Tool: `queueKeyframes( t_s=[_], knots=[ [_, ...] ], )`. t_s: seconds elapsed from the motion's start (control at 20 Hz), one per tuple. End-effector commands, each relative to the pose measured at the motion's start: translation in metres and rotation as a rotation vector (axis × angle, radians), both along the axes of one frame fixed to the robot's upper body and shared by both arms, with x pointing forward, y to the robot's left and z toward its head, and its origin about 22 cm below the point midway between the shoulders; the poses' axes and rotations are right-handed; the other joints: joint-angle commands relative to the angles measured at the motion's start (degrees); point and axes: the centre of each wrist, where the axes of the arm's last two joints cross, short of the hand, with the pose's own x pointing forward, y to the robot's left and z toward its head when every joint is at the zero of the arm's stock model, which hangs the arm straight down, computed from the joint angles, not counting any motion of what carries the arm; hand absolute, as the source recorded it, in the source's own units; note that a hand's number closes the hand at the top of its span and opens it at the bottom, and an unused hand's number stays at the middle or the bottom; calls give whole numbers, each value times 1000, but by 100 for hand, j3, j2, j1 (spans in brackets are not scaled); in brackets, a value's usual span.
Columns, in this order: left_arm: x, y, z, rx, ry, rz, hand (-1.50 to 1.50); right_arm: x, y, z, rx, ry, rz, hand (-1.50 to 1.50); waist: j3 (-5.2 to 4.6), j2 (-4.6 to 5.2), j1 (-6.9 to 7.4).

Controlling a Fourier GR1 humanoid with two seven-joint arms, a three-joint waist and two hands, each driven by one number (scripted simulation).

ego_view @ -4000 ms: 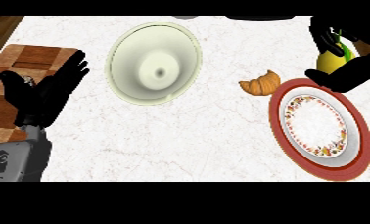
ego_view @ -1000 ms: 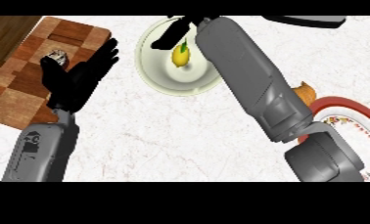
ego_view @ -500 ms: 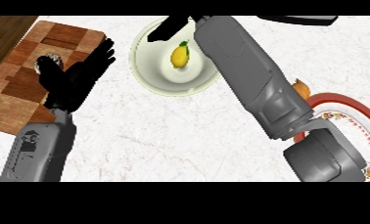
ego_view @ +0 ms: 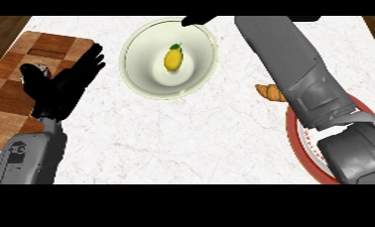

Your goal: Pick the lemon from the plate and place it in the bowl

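Note:
The yellow lemon (ego_view: 173, 59) with a green leaf lies alone in the middle of the pale green bowl (ego_view: 139, 80) at the back of the counter. Only the fingertips of my right hand (ego_view: 196, 20) show, straight, at the bowl's far rim and apart from the lemon; its grey forearm (ego_view: 293, 67) crosses the right side. The red-rimmed patterned plate (ego_view: 302, 146) at the lower right is mostly hidden by that arm. My left hand (ego_view: 62, 87) rests open at the left, fingers spread, over the counter beside the bowl.
A wooden cutting board (ego_view: 29, 67) lies at the left edge, partly under my left hand. A croissant (ego_view: 268, 92) sits between the bowl and the plate, half hidden by the right forearm.
The right hand, which was closed over the lemon near the plate, has let it go and drawn back to the far rim. The lemon now lies free in the bowl.

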Motion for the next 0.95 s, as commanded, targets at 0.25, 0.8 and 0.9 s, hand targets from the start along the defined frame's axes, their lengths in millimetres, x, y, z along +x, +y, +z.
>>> queueKeyframes(
  t_s=[0.25,0.8,0.9],
  knots=[
    [-5,6,-4,-7,38,52,0,7,-82,24,81,-117,217,-150,5,-136,-362],
    [-21,30,-19,-3,37,120,0,-21,-196,-23,347,13,535,150,3,-236,-709],
    [-27,37,-18,5,30,137,0,-35,-217,-18,285,-25,547,150,1,-242,-677]
  ],
)
